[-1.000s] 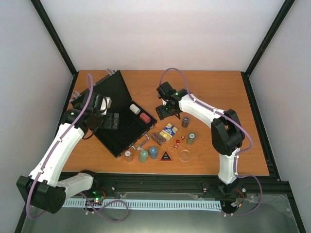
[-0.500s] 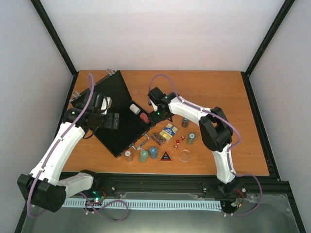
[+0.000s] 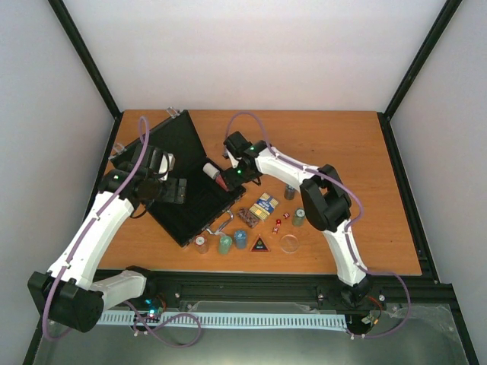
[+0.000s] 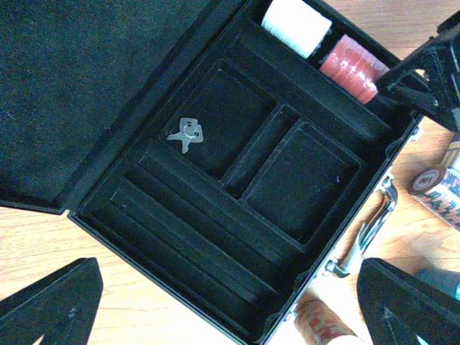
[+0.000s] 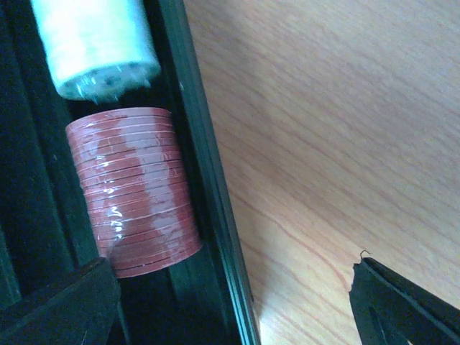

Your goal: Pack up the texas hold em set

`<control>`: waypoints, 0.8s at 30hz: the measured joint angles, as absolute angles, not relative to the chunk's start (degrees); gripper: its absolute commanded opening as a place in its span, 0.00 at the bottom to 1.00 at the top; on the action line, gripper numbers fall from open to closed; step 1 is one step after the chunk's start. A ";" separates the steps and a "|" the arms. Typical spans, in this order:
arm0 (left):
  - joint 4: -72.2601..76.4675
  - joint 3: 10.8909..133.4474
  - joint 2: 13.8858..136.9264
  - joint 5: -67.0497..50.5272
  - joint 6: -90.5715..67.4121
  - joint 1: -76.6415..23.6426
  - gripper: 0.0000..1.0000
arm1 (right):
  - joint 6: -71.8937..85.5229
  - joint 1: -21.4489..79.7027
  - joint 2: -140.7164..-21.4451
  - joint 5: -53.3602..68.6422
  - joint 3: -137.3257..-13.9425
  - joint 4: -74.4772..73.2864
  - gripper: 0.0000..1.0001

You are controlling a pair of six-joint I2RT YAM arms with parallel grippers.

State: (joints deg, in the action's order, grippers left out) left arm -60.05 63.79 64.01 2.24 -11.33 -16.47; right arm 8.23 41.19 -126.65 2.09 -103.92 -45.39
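The black case [image 3: 179,179] is lying open on the left half of the table [image 3: 342,144], turned at an angle, its lid reaching toward the far left corner and its silver handle [image 4: 370,223] pointing toward the near edge. A white chip stack [image 5: 97,43] and a red chip stack [image 5: 136,190] are lying on their sides, end to end, in the slot along the case's right wall. A small pair of keys [image 4: 187,133] is resting in one of the middle compartments.

The right gripper [image 5: 230,309] is hovering just over the red chip stack with its jaws spread wide and grasping nothing; one finger is hanging over the case's lining, the other over bare wood beside the wall. The left gripper [image 4: 230,309] is hanging above the case's near side, jaws likewise released and empty.

The rest of the set is sitting loose between the case and the near edge: two card decks [image 3: 259,210], red dice [image 3: 280,220], a black triangle [image 3: 259,245], a clear disc [image 3: 289,243] and several coloured chip stacks [image 3: 225,244].
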 measured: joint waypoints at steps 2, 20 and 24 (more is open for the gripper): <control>-60.05 63.79 64.01 2.31 -11.33 -16.49 1.00 | 8.47 41.19 -127.98 2.46 -105.67 -45.34 0.89; -60.03 63.79 64.01 2.24 -11.31 -16.49 1.00 | 10.66 41.19 -133.53 2.66 -113.32 -43.77 0.92; -60.03 63.79 63.99 2.42 -11.33 -16.47 1.00 | 10.79 41.19 -131.15 0.75 -111.59 -44.47 0.97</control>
State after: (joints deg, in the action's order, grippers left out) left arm -60.03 63.79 63.99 2.42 -11.33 -16.47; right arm 10.79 41.19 -131.15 0.75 -111.59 -44.47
